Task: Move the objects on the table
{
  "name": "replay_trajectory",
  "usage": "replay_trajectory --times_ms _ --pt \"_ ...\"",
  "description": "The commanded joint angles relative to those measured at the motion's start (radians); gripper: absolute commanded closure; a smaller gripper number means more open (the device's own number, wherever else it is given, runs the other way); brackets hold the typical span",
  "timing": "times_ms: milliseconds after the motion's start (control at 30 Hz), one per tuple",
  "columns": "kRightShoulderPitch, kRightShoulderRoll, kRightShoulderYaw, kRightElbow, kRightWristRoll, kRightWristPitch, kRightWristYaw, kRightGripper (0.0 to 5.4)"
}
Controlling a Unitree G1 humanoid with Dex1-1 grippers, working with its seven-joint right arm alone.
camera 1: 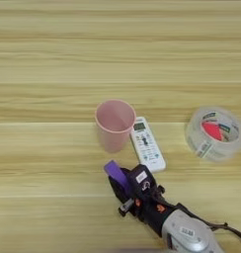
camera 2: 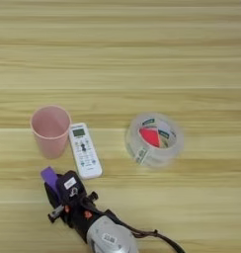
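The right gripper [camera 1: 121, 182] is reaching in from the lower right edge, its silver forearm [camera 1: 187, 236] trailing behind it with a black cable alongside. Its two black fingers [camera 1: 138, 179] are closed on the small purple block [camera 1: 115, 173], which is sitting between them with only a narrow gap left for it; the block's upper end is sticking out past the fingertips, toward the far left. Whether the block is resting on the table [camera 1: 53, 59] or lifted off it cannot be told from above.

Just beyond the fingertips, the pink cup [camera 1: 114, 124] is standing upright with its open mouth facing up. The slim white remote [camera 1: 147, 144] is lying flat to the fingers' right, its near end just beside the gripper's body and its small screen at the far end; its left edge is lying right against the cup, though contact cannot be confirmed. The clear tape roll [camera 2: 154, 139] with the red core is lying well apart to the fingers' right, flat with its opening facing up. The light wooden table, with horizontal grain and plank lines, is filling the rest of the field.
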Motion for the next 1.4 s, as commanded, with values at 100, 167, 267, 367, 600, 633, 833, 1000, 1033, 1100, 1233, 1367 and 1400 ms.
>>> replay_trajectory --times_ms 100,167,267,367,600,633,833,1000,1033,1100,1233,1367,1400 --pt "-0.001 -0.001 -0.017 0.0 -0.018 -0.002 -0.009 3.99" --pt "0.0 0.0 -0.018 -0.001 -0.017 -0.003 -0.009 3.6" --pt "0.001 0.001 -0.021 -0.004 -0.018 -0.003 -0.008 3.28" --pt "0.001 0.001 -0.022 -0.008 -0.02 -0.003 -0.007 2.98" --pt "0.004 0.002 -0.023 -0.036 -0.026 0.006 -0.005 2.21" --pt "0.005 0.002 -0.023 -0.043 -0.026 0.008 -0.005 2.11" --pt "0.013 -0.008 -0.019 -0.104 -0.031 0.032 0.004 1.5" --pt "0.016 -0.015 -0.017 -0.128 -0.031 0.048 0.009 0.98" --pt "0.017 -0.016 -0.014 -0.134 -0.031 0.05 0.01 0.82" --pt "0.019 -0.016 -0.009 -0.142 -0.031 0.052 0.012 0.67" --pt "0.019 -0.013 -0.01 -0.153 -0.029 0.052 0.014 0.3" --pt "0.018 -0.013 -0.015 -0.173 -0.026 0.053 0.013 0.02" --pt "0.018 -0.013 -0.016 -0.181 -0.026 0.055 0.013 0.02"
